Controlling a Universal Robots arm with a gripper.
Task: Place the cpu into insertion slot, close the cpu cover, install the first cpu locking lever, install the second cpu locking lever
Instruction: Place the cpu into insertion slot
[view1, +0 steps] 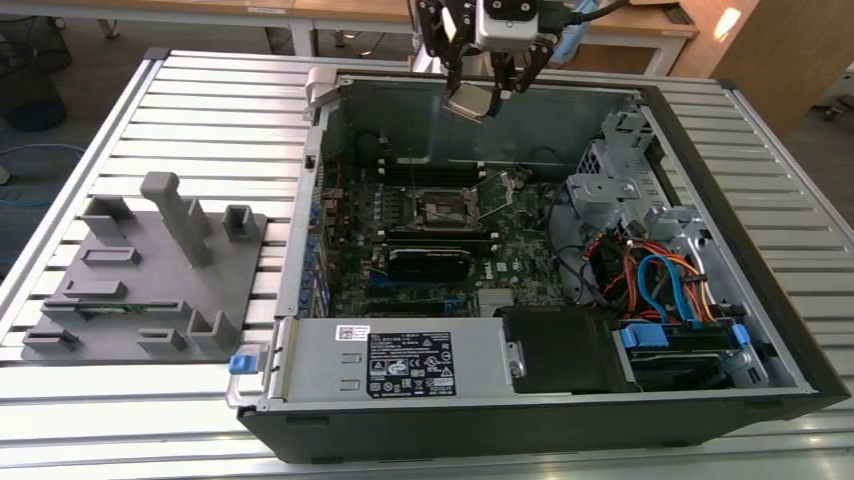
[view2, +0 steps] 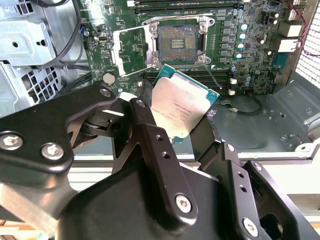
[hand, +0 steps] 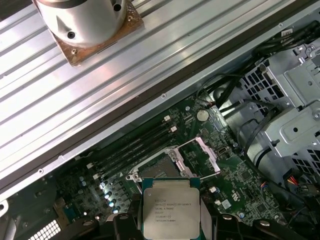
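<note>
Step one: I had the end effector (view2: 174, 122) clamped on the cpu (view2: 186, 97), well apart from the uncovered insertion slot (view2: 180, 42); seating would need it squared up.

Bright, even indoor light in the exterior view, soft sheen on the slatted table (view1: 200, 100) at upper left, computer case (view1: 400, 125) interior shaded at centre, white glare along the slats in the first wrist view, pale reflection on the cpu (view2: 182, 107) in the second wrist view
</note>
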